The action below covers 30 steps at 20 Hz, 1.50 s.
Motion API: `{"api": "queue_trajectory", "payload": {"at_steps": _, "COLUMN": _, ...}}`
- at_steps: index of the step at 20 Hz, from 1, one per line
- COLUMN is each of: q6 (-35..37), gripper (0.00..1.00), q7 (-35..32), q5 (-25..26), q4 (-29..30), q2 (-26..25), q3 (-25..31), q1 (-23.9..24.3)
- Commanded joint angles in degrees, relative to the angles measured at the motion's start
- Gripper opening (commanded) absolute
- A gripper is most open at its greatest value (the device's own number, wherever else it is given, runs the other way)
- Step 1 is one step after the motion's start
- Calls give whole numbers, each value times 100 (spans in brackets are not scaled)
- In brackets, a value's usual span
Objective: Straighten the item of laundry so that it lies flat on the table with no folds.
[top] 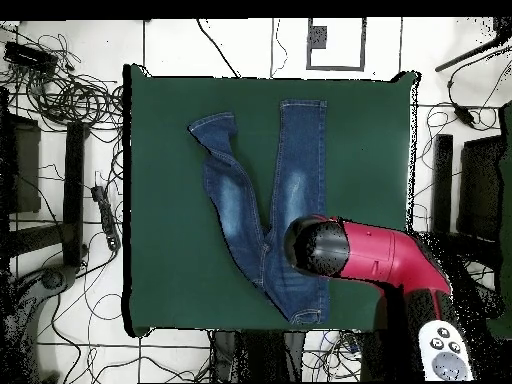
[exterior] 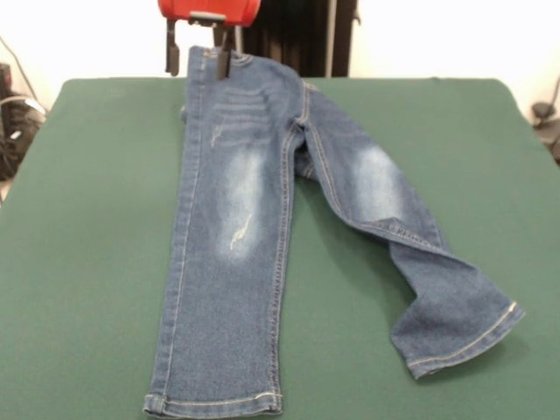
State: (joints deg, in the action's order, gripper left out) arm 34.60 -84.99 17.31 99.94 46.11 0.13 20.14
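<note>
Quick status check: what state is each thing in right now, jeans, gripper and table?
Jeans: one leg lies straight and flat; the other is splayed sideways, bent and creased near its hem.
Gripper: raised above the straight leg's thigh, jaws apart.
Table: green top, jeans spread on it with the waistband at its edge by the robot.

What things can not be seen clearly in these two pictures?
- Front view: the end effector is cut off by the top edge. Its fingers seem to stand at the waistband of the jeans, but they do not grip it.
- Overhead view: the red arm covers part of the straight leg's thigh and the end effector.
- Front view: the lower part of the bent leg is twisted, so its underside is hidden.
- Overhead view: the near edge of the table is partly covered by the arm.
</note>
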Motion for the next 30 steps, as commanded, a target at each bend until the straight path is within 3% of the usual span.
{"api": "queue_trajectory", "payload": {"at_steps": 1, "q6": 768, "gripper": 100, "q7": -228, "q5": 94, "q4": -294, "q2": -475, "q3": 356, "q1": -228}}
{"api": "queue_trajectory", "payload": {"at_steps": 9, "q6": 989, "gripper": 100, "q7": -448, "q5": -62, "q4": -543, "q2": -616, "q3": 424, "q1": -441}}
{"api": "queue_trajectory", "payload": {"at_steps": 19, "q6": 977, "gripper": 100, "q7": -1020, "q5": -572, "q4": -431, "q2": -787, "q3": 531, "q1": -935}}
{"api": "queue_trajectory", "payload": {"at_steps": 30, "q6": 1241, "gripper": 100, "q7": -896, "q5": -1235, "q4": -559, "q2": -1045, "q3": 706, "q1": -1202}}
